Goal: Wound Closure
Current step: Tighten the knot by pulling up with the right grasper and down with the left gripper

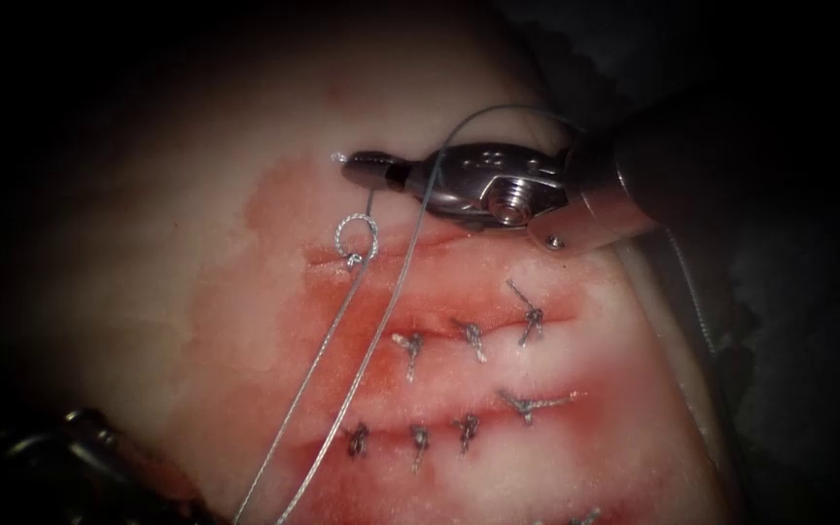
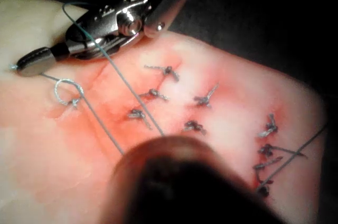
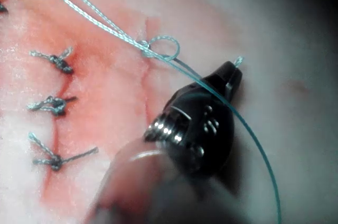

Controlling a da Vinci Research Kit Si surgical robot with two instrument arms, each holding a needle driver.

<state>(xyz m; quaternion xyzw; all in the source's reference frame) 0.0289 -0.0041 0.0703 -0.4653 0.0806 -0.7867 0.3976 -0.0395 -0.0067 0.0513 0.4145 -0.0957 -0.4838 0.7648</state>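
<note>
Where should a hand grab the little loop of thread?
Probably on the loop's rounded top, coming from above: it lies flat and open on the tissue, clear of its knot. The right hand is beside it, shut on a short thread end.

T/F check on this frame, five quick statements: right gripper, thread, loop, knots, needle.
1. The right gripper is shut on the thread's short end. True.
2. A small thread loop sits at the cut on the tissue. True.
3. The right gripper holds the needle at mid-curve. False: it grips thread only.
4. Tied knots lie in rows below the loop in the endoscope view. True.
5. The long thread strands run off toward the endoscope view's upper right. False: they run toward the bottom left.
</note>
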